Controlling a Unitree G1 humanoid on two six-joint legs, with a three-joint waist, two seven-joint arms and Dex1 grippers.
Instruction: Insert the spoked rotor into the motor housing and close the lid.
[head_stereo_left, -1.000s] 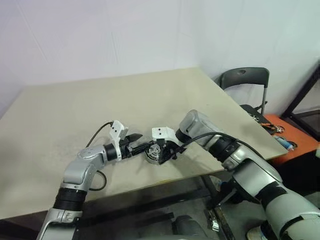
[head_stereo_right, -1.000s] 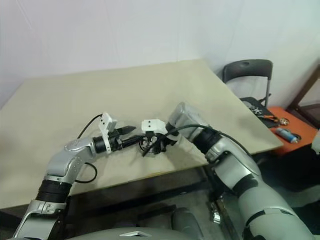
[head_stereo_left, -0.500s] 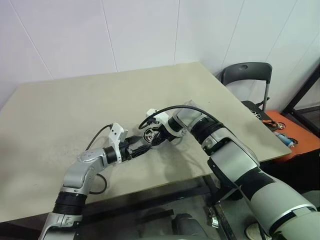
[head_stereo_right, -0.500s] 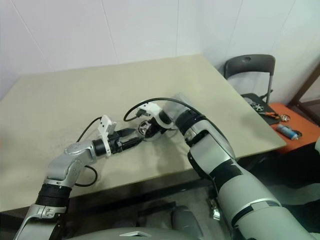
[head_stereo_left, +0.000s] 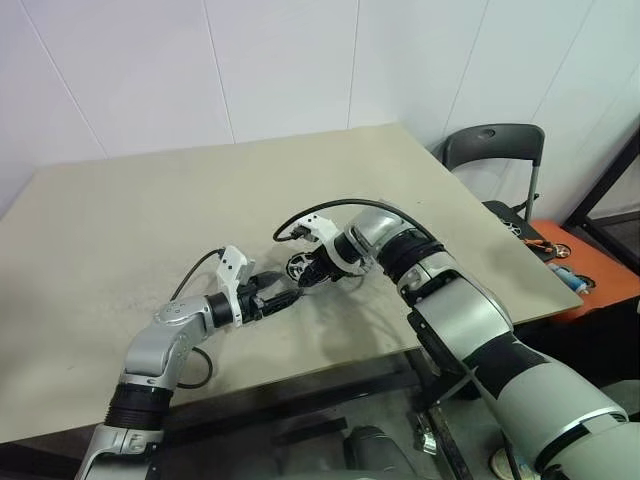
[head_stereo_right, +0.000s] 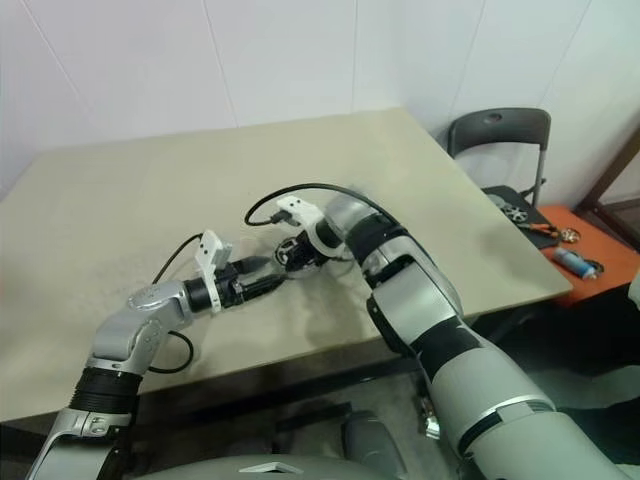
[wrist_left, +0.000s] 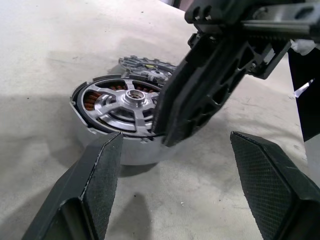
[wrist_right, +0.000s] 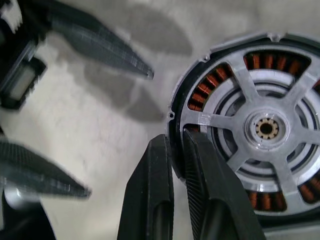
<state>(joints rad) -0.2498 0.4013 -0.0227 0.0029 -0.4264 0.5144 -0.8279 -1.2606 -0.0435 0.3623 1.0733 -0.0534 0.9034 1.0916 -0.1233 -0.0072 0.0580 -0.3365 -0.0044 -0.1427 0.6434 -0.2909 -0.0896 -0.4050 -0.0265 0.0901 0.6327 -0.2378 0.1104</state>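
motor housing (wrist_left: 107, 145) standing on the beige surface (head_stereo_left: 120, 230) near its front edge, spoked rotor (wrist_right: 265, 132) seated inside among copper windings, lid (wrist_left: 145, 67) lying just to the right of it. right tool (wrist_right: 177, 165) pinched nearly closed on the housing rim, one finger either side of the wall. left tool (wrist_left: 170, 165) spread wide, holding nothing, just beside the housing.

rotor (wrist_left: 131, 102) in motor housing (wrist_left: 107, 145) on table (head_stereo_left: 130, 230); lid (wrist_left: 145, 66) just to the right

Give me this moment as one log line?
rotor: seated in motor housing | right fingers: pinching housing rim | left fingers: open beside it | lid: off, right of housing
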